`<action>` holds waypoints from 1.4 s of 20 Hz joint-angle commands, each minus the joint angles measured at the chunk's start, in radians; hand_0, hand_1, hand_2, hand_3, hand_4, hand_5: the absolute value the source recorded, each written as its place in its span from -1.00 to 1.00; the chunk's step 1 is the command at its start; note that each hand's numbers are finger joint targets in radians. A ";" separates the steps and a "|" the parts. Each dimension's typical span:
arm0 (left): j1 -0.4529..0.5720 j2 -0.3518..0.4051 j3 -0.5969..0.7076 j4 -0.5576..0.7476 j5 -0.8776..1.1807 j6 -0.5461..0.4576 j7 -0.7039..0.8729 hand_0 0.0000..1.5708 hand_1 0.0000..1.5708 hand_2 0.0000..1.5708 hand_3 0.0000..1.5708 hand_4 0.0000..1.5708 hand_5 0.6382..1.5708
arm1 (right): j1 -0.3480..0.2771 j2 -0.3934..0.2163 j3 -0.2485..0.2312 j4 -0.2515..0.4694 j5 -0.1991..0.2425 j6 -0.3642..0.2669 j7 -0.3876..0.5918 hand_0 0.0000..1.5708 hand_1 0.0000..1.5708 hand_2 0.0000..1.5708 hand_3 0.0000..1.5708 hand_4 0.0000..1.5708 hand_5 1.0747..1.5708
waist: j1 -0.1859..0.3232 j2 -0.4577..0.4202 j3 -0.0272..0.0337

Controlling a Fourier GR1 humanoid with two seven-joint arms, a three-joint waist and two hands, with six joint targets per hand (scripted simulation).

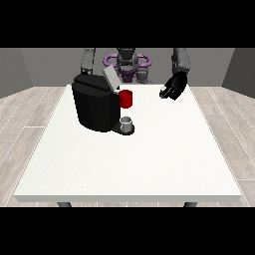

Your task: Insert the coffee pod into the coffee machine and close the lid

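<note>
Small grey thing (pixel 127 121) (cup-like) at black coffee machine (pixel 95 103); view's-right hand (pixel 173 88), fingers' state unclear.

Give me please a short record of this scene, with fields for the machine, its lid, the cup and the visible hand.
machine: black coffee machine on the white table, at the view's left
lid: grey lid, raised
red thing at the machine: beside its top
cup: grey cup at the machine's base
hand at the view's right: above the table, holding nothing
</note>
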 commanded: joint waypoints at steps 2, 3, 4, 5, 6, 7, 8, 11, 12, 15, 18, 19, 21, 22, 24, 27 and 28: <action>-0.076 0.000 0.014 -0.032 0.012 -0.089 0.027 0.81 0.81 0.79 0.71 -0.29 1.00 | -0.001 -0.037 -0.013 0.048 -0.003 0.038 -0.004 -1.00 -1.00 -1.00 -1.00 -1.00 1.00 | -0.018 -0.031 0.0000; -0.074 -0.045 -0.013 -0.046 0.001 -0.119 0.069 0.79 0.79 0.78 0.71 -0.24 1.00 | -0.008 0.011 0.001 0.057 0.005 -0.002 -0.001 -1.00 -1.00 -1.00 -1.00 -1.00 1.00 | 0.000 -0.066 0.0001; -0.078 -0.036 0.002 -0.035 0.002 -0.109 0.057 0.79 0.79 0.78 0.71 -0.24 1.00 | -0.001 0.002 0.022 0.034 0.031 -0.003 0.001 -1.00 -1.00 -1.00 -1.00 -1.00 1.00 | -0.023 -0.056 -0.0002; -0.073 -0.070 -0.006 -0.061 -0.006 -0.097 0.095 0.79 0.79 0.78 0.71 -0.24 1.00 | -0.012 -0.017 -0.012 0.060 0.000 0.020 -0.029 -1.00 -1.00 -1.00 -1.00 -1.00 1.00 | -0.006 -0.063 0.0000; -0.095 -0.061 -0.006 -0.066 -0.013 -0.112 0.104 0.79 0.79 0.78 0.71 -0.24 1.00 | -0.023 -0.023 -0.015 0.065 -0.003 0.029 -0.005 -1.00 -1.00 -1.00 -1.00 -1.00 1.00 | -0.011 -0.061 0.0000; -0.077 -0.081 0.000 -0.052 -0.007 -0.117 0.134 0.79 0.79 0.78 0.71 -0.24 1.00 | 0.013 -0.014 0.010 0.032 0.013 0.024 0.007 -1.00 -1.00 -1.00 -1.00 -1.00 1.00 | -0.030 -0.097 -0.0002; -0.119 -0.123 -0.012 -0.081 -0.003 -0.146 0.177 0.79 0.79 0.78 0.71 -0.24 1.00 | -0.045 -0.010 -0.026 0.077 -0.012 0.018 -0.006 -1.00 -1.00 -1.00 -1.00 -1.00 1.00 | 0.003 -0.089 0.0002; -0.146 -0.082 0.017 -0.067 -0.006 -0.132 0.146 0.71 0.71 0.75 0.72 -0.28 1.00 | -0.016 -0.015 0.009 0.014 -0.010 0.057 0.003 -1.00 -1.00 -1.00 -1.00 -1.00 1.00 | -0.066 -0.076 -0.0003; -0.146 -0.137 0.015 -0.078 0.006 -0.153 0.210 0.80 0.80 0.81 0.75 -0.32 1.00 | 0.013 -0.012 0.008 0.035 -0.012 0.059 0.007 -1.00 -1.00 -1.00 -1.00 -1.00 1.00 | -0.055 -0.115 -0.0001; -0.221 -0.111 0.068 -0.069 0.036 -0.177 0.228 0.22 0.22 0.48 0.73 -0.34 1.00 | -0.042 -0.001 0.015 0.003 -0.023 0.053 0.025 -1.00 -1.00 -1.00 -1.00 -1.00 1.00 | -0.068 -0.082 -0.0002; -0.261 -0.089 0.103 -0.061 0.055 -0.195 0.239 0.53 0.53 0.58 0.60 -0.37 1.00 | -0.026 0.011 0.024 -0.011 -0.010 0.032 -0.020 -1.00 -1.00 -1.00 -1.00 -1.00 1.00 | -0.085 -0.054 -0.0002; -0.362 -0.047 0.149 -0.048 0.092 -0.258 0.277 0.52 0.52 0.58 0.60 -0.38 1.00 | -0.048 -0.001 0.003 0.010 -0.030 0.047 -0.083 -1.00 -1.00 -1.00 -1.00 -1.00 1.00 | -0.107 -0.016 0.0004; -0.291 -0.086 0.119 -0.030 0.047 -0.166 0.267 0.60 0.60 0.64 0.61 -0.38 1.00 | -0.024 0.003 0.049 -0.060 0.002 0.049 -0.012 -1.00 -1.00 -1.00 -1.00 -1.00 1.00 | -0.150 -0.026 -0.0003; -0.361 -0.039 0.135 -0.038 0.051 -0.191 0.257 0.55 0.55 0.61 0.60 -0.40 1.00 | -0.113 -0.011 0.006 -0.055 -0.020 0.046 0.019 -1.00 -1.00 -1.00 -1.00 -1.00 1.00 | -0.138 0.016 -0.0002; -0.398 -0.034 0.136 -0.032 0.044 -0.208 0.301 0.47 0.47 0.59 0.61 -0.38 1.00 | -0.061 0.000 0.016 -0.045 -0.024 0.051 -0.040 -1.00 -1.00 -1.00 -1.00 -1.00 1.00 | -0.167 0.020 0.0001; -0.405 0.012 0.162 0.010 0.039 -0.188 0.282 0.59 0.59 0.65 0.59 -0.39 1.00 | -0.096 0.007 0.048 -0.120 0.009 0.032 0.022 -1.00 -1.00 -1.00 -1.00 -1.00 1.00 | -0.201 0.050 -0.0004; -0.360 -0.061 0.126 -0.028 0.035 -0.171 0.265 0.56 0.56 0.64 0.58 -0.39 1.00 | -0.127 -0.031 -0.015 -0.079 -0.009 0.026 0.048 -1.00 -1.00 -1.00 -1.00 -1.00 1.00 | -0.142 0.028 -0.0003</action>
